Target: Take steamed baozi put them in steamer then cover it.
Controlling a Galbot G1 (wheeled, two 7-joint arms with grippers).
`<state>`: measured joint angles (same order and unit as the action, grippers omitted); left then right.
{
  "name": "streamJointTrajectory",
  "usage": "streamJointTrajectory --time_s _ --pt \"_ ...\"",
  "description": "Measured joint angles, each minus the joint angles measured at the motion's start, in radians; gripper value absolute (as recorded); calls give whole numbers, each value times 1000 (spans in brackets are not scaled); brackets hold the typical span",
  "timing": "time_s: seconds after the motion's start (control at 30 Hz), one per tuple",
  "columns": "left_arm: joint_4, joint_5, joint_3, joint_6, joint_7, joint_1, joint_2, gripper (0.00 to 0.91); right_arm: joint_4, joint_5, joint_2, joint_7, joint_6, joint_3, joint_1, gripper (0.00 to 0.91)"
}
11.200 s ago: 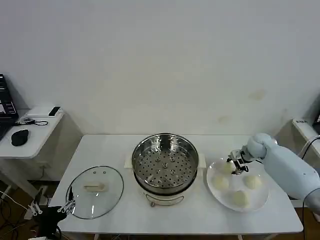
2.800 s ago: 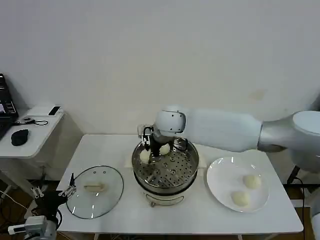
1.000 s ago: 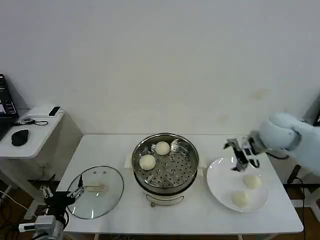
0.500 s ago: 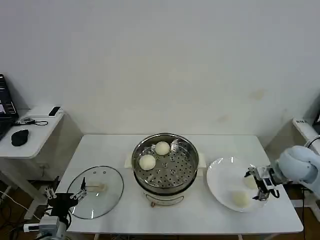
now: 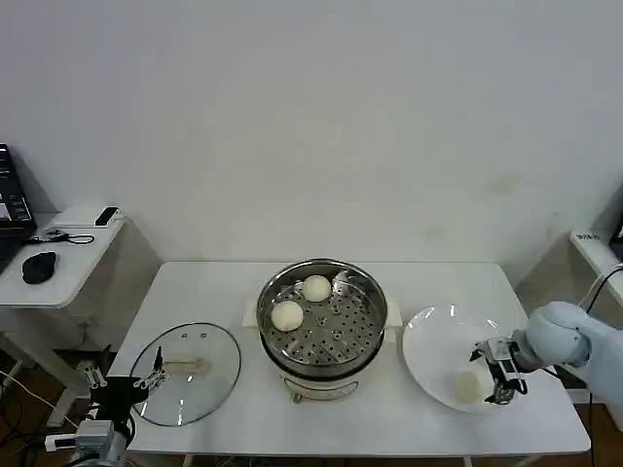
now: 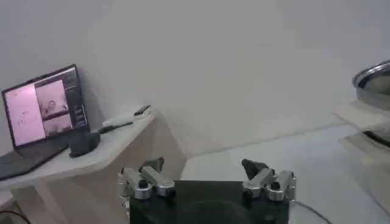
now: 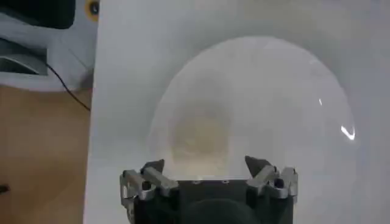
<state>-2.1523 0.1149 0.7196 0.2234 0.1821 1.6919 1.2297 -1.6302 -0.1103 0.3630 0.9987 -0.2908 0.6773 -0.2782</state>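
The steamer (image 5: 322,342) stands mid-table, and its rim (image 6: 373,77) shows in the left wrist view. Two steamed baozi (image 5: 316,288) (image 5: 287,314) lie on its perforated floor. Another baozi (image 5: 467,386) rests on the white plate (image 5: 433,341) at the right. My right gripper (image 5: 497,374) hangs open low over that plate. In the right wrist view the baozi (image 7: 201,137) lies just ahead of the open right gripper (image 7: 205,163), not between the fingers. The cover (image 5: 185,371) lies flat at the table's left. My left gripper (image 5: 123,381) (image 6: 207,173) waits open beside it.
A side desk (image 5: 54,258) with a mouse (image 5: 38,266) stands left of the table, and a laptop (image 6: 42,109) sits on it. The plate (image 7: 286,103) lies close to the table's right edge. A wall rises behind the table.
My right gripper has come back from the steamer, which now holds two baozi, and has dropped low over the plate's near side. The left arm has barely shifted.
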Motion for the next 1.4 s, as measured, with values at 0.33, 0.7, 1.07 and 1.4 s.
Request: streamJointTrajectory --time_s 0.33,0.7,1.07,1.4 --pt "4 -8 4 -3 3 -5 1 907 46 -8 42 4 -2 -2 -18 715" --pt "6 -15 -2 -4 3 -3 6 907 67 -13 56 31 -13 1 -6 615" --pt "-5 -13 4 -8 2 1 3 907 76 11 51 71 -20 -1 56 615" --pt "-2 -12 4 -19 1 7 2 907 97 87 73 102 -29 22 242 625"
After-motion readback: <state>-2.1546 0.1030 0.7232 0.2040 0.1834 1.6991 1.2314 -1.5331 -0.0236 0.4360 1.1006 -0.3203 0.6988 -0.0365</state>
